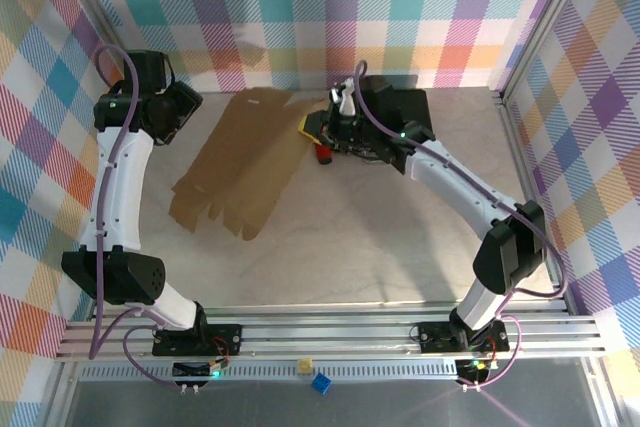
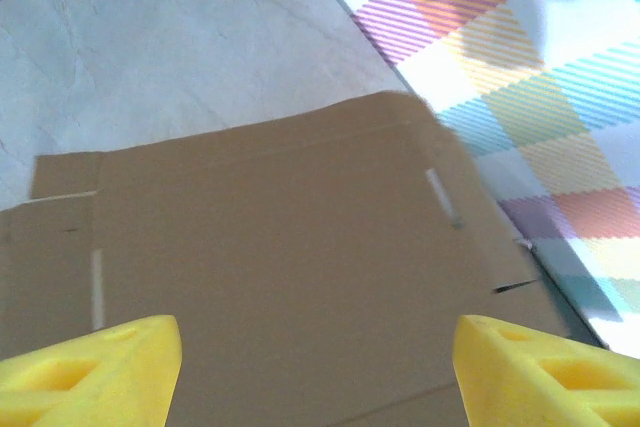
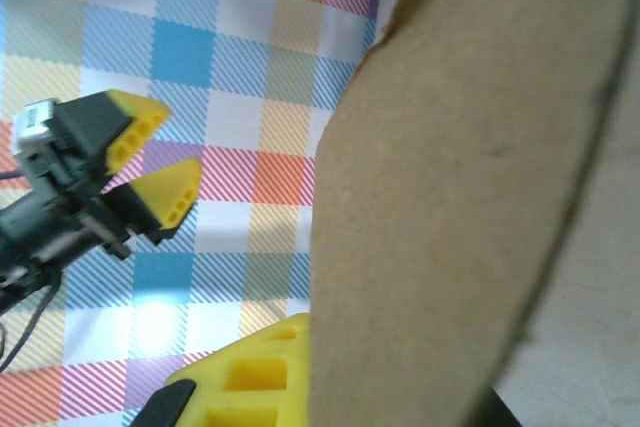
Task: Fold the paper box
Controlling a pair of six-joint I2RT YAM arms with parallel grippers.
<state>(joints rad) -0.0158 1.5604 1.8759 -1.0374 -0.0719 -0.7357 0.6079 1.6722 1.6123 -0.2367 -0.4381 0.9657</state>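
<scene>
One paper box (image 1: 245, 162) lies opened out flat on the bench (image 1: 380, 237), just left of the black case (image 1: 405, 105), its long side running from the back wall toward the arms. It is still an unfolded sheet, so I judge the folding has barely begun.

The right arm (image 1: 470, 192) reaches in front of the black case to the box's nearest edge. Its jaws are clenched on that edge: the right wrist view has cardboard (image 3: 450, 197) running straight into a yellow finger (image 3: 250, 382). The sheet bows there, so the edge is probably raised off the bench, though the close view leaves that unsure. Gripping an edge panel suits turning up a side wall.

The left arm (image 1: 125, 162) stands well left of the black case, over the box's far-left part. Its jaws are released, with both yellow fingers (image 2: 90, 367) spread wide above bare cardboard (image 2: 270, 247) and touching nothing. I read that as waiting to press the sheet down or take the opposite flap.

Counted: one box, one black case, two arms and two pairs of jaws. The left wrist view shows two narrow slots (image 2: 97, 287) cut in the cardboard, one near each side.
</scene>
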